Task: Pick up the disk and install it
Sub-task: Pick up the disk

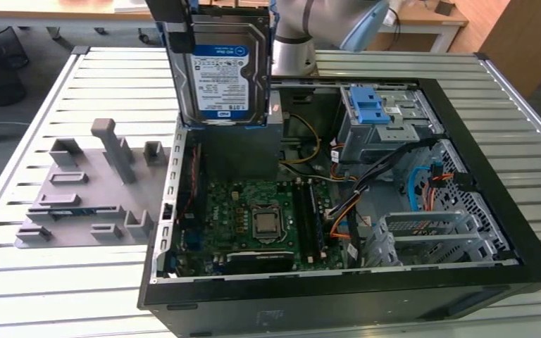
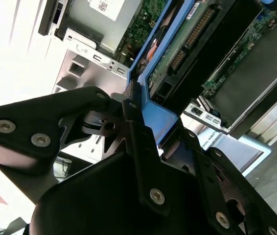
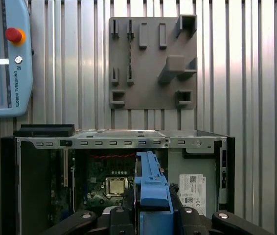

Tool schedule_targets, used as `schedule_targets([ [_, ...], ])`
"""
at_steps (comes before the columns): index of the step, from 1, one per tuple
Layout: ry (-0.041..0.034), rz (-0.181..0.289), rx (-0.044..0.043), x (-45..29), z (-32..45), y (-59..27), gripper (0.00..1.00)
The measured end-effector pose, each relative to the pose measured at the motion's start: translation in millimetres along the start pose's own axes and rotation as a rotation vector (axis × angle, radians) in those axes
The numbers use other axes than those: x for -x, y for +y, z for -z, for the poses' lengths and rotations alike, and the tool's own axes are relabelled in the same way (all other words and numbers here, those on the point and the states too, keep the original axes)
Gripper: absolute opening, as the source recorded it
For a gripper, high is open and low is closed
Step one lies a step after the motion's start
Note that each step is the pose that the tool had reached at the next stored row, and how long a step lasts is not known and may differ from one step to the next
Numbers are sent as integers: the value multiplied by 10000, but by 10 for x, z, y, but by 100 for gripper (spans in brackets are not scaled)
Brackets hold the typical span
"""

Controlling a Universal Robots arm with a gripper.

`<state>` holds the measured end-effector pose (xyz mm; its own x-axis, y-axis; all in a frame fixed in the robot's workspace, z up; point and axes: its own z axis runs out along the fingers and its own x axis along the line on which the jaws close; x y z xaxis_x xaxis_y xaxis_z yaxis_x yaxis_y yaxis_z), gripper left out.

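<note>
My hand (image 3: 153,213) is clamped on the disk (image 1: 222,70) by its blue carrier, holding it upright over the open case (image 1: 496,282). I'd carry it square and clear of the cables (image 1: 393,160).

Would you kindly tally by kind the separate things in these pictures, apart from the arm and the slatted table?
disk, held in the gripper: 1
open computer case: 1
grey fixture plate: 1
teach pendant: 1
Total: 4
</note>
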<state>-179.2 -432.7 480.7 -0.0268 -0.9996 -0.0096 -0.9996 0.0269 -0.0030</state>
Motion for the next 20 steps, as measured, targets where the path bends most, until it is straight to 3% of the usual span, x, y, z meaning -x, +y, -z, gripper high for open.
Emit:
schedule_targets([
  [20,0,0,0,7,-1,-271,36],
])
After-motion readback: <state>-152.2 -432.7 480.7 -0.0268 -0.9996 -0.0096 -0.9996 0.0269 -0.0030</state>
